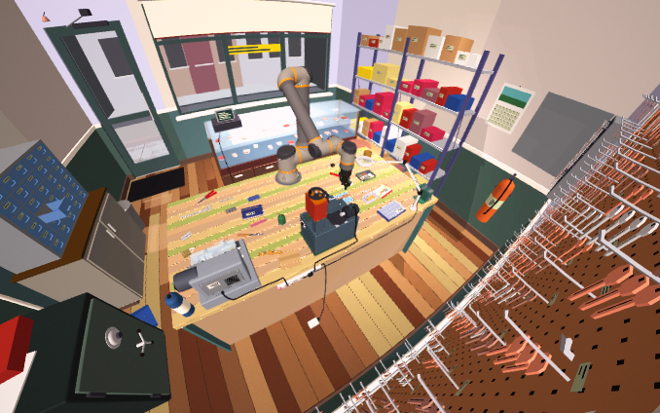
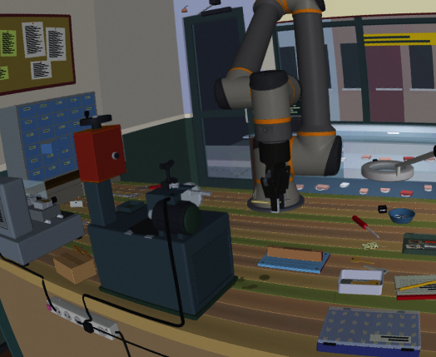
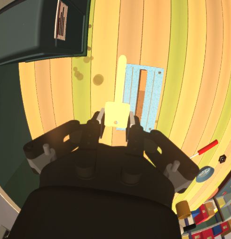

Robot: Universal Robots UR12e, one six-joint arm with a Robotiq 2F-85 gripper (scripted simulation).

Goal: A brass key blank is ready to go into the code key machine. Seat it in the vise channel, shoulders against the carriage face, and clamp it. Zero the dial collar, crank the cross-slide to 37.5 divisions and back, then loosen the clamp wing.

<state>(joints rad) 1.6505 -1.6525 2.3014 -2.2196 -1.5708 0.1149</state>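
Note:
The vise channel of the code key machine (image 2: 163,242) is hidden behind its clamp wing (image 2: 168,168) and black dial housing (image 2: 179,217). I hold the brass key blank (image 3: 118,103) by its square head in my gripper (image 3: 116,121), blade pointing away from me. My gripper (image 2: 274,202) hangs above the bench, to the right of the machine and behind the blue holder plate (image 2: 294,262). From the wrist camera the plate (image 3: 144,94) lies to the right of the key. The machine's red head (image 2: 100,152) stands at its left.
Behind the bench a glass display counter (image 1: 271,133) runs under the window. A red screwdriver (image 2: 365,226), blue dish (image 2: 401,215), white tray (image 2: 360,282) and blue parts case (image 2: 369,330) lie to the right. A grey machine (image 2: 17,221) sits at the left end.

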